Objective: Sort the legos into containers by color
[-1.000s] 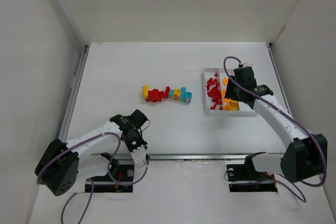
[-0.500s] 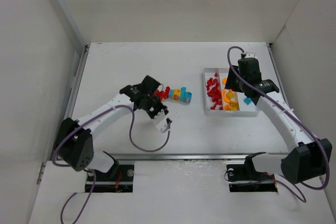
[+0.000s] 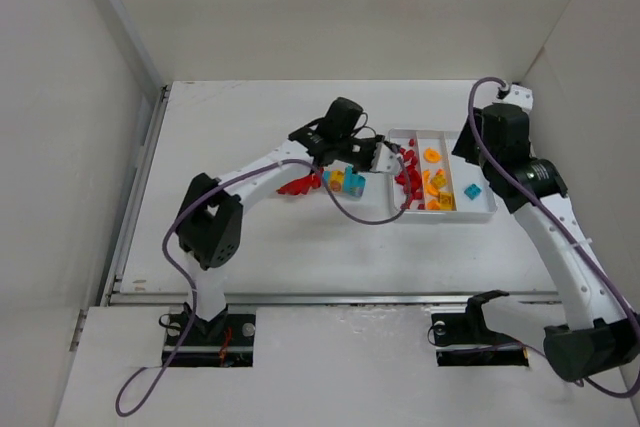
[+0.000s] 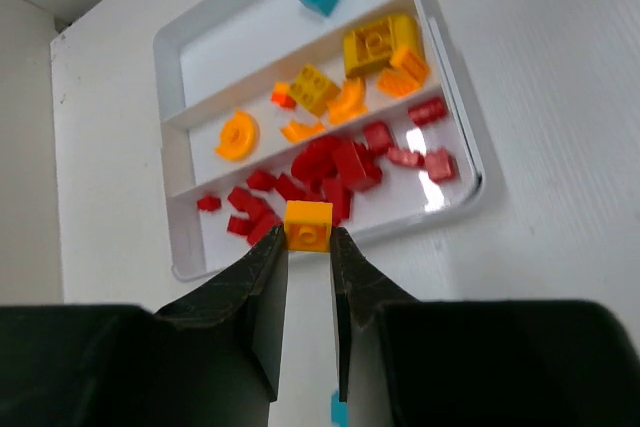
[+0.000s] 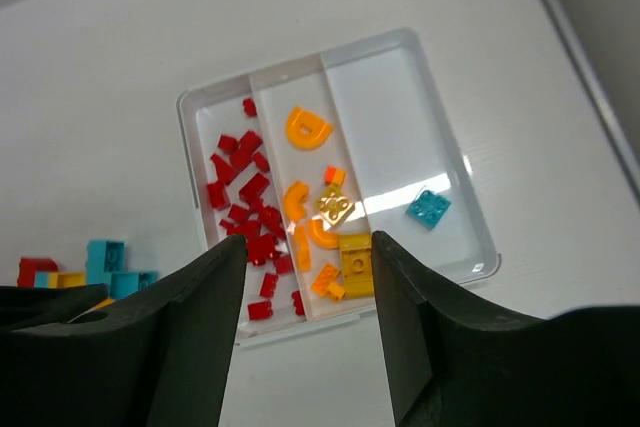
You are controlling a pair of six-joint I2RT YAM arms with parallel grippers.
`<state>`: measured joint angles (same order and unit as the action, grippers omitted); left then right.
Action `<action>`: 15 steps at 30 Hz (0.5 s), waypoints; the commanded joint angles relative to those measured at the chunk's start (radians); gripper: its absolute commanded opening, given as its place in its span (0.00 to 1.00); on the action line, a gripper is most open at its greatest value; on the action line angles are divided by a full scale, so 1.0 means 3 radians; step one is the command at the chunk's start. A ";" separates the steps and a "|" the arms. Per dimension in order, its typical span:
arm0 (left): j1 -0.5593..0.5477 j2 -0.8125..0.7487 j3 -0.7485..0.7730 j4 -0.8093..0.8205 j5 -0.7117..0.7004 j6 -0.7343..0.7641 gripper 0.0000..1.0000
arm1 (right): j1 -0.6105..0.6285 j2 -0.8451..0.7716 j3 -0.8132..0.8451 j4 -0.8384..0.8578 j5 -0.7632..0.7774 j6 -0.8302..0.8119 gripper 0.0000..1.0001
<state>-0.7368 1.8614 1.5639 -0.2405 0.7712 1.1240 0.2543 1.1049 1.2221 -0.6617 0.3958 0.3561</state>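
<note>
The white tray (image 3: pixel 487 209) has three compartments: red bricks (image 3: pixel 408 179) on the left, orange ones (image 3: pixel 432 182) in the middle, one cyan brick (image 3: pixel 471 191) on the right. My left gripper (image 3: pixel 388 149) is shut on a small orange brick (image 4: pixel 308 225), held above the near edge of the red compartment (image 4: pixel 340 162). My right gripper (image 3: pixel 490 147) is open and empty, raised high over the tray (image 5: pixel 480 267). Loose red bricks (image 3: pixel 298 185) and a cyan-yellow row (image 3: pixel 347 182) lie on the table left of the tray.
White walls enclose the table on the left, back and right. A metal rail (image 3: pixel 330 298) runs along the front edge. The left arm's forearm (image 3: pixel 270 162) crosses above the loose bricks.
My left arm swung from the table front over the loose bricks to the tray, now holding an orange brick. My right gripper rose and pulled back from the tray, uncovering a cyan brick there.
</note>
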 commanded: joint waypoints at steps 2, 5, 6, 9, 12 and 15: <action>-0.0197 0.0355 0.0197 0.1362 0.0094 -0.1509 0.00 | -0.0029 -0.0323 0.0206 -0.0044 0.0614 -0.0016 0.59; -0.0325 0.0631 0.0299 0.2016 -0.0110 -0.1879 0.00 | -0.0029 -0.0385 0.0206 0.0007 0.0614 -0.0144 0.59; -0.0356 0.0763 0.0365 0.2090 -0.0248 -0.1997 0.00 | -0.0029 -0.0385 0.0206 0.0007 0.0614 -0.0195 0.59; -0.0453 0.0938 0.0437 0.2172 -0.0417 -0.1998 0.02 | -0.0029 -0.0451 0.0114 -0.0024 0.0644 -0.0307 0.59; -0.0545 0.1127 0.0555 0.2223 -0.0566 -0.2029 0.06 | -0.0029 -0.0518 0.0022 -0.0024 0.0706 -0.0343 0.59; -0.0606 0.1265 0.0642 0.2223 -0.0781 -0.2075 0.11 | -0.0029 -0.0584 -0.0054 -0.0024 0.0706 -0.0415 0.59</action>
<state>-0.9073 2.2429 1.6894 0.3340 0.6025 0.5621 0.2493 0.9668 1.2179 -0.6754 0.5732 0.2714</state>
